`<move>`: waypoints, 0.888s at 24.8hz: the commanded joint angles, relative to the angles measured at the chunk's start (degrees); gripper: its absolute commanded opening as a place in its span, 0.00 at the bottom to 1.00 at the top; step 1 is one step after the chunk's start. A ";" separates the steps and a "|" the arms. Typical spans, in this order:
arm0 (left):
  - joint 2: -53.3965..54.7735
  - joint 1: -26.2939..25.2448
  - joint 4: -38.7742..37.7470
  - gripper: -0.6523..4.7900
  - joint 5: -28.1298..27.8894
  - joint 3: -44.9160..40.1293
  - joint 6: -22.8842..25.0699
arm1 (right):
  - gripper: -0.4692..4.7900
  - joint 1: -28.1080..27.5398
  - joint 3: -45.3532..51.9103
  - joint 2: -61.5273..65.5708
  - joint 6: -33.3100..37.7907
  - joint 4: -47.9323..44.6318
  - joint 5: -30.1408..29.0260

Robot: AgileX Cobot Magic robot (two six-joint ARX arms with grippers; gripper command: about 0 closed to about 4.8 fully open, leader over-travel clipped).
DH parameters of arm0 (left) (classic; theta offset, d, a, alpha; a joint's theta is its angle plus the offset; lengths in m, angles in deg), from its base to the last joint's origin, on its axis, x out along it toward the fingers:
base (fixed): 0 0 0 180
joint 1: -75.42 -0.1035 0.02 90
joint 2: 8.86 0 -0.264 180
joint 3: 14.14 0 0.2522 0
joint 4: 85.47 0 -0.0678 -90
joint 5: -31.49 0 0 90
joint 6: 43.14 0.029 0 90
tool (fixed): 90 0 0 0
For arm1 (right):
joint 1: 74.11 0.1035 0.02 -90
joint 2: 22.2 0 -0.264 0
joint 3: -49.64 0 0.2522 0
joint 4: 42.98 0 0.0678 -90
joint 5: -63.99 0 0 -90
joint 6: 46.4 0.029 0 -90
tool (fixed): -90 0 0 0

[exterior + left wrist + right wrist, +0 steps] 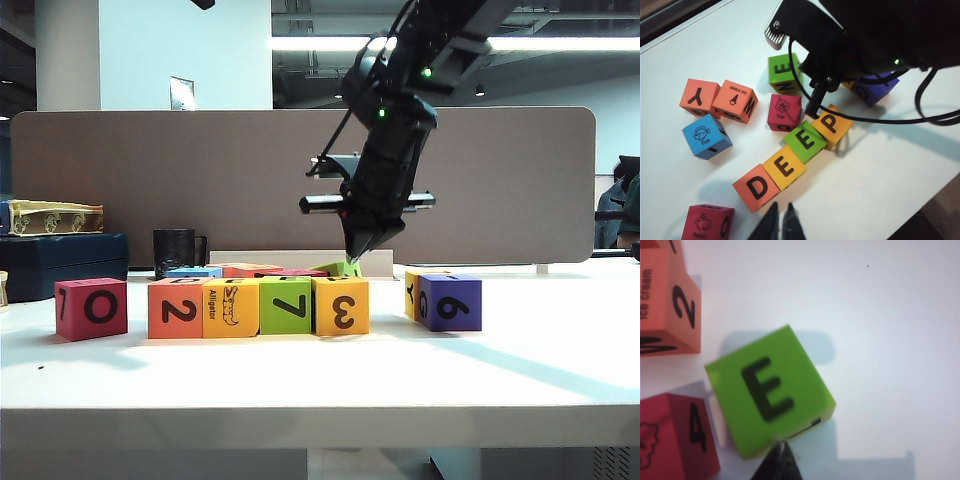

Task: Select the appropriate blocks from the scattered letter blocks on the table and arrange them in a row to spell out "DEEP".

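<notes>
Four blocks stand in a touching row on the table (520,370): orange D (756,187), yellow E (785,166), green E (805,141) and yellow-orange P (831,125). From the front the same blocks show 2 (178,308), Alligator (230,307), 7 (286,305) and 3 (341,305). My left gripper (781,220) hangs shut and empty high above the table. My right gripper (781,450) (354,255) is shut, points down behind the row and holds nothing. Its tips sit at the edge of a loose lime green E block (770,395).
A pink 0 cube (92,308) stands left of the row, a purple 6 cube (450,302) right of it. Behind the row lie a red Tree cube (785,112), an orange ice cream cube (736,100), an orange Y cube (699,97) and a blue Fish cube (706,136). A black mug (178,250) stands far back.
</notes>
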 commanded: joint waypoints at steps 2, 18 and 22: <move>-0.28 0.04 0.35 0.14 0.07 0.20 0.26 | 0.09 0.15 -6.08 -0.28 -0.24 12.68 -3.17; -0.28 0.07 0.35 0.14 0.07 0.20 0.26 | 0.09 2.25 -8.46 -0.11 1.29 19.91 -11.80; -0.28 0.07 0.33 0.14 0.09 0.20 0.26 | 0.09 2.25 -8.46 -0.11 1.29 19.26 -11.80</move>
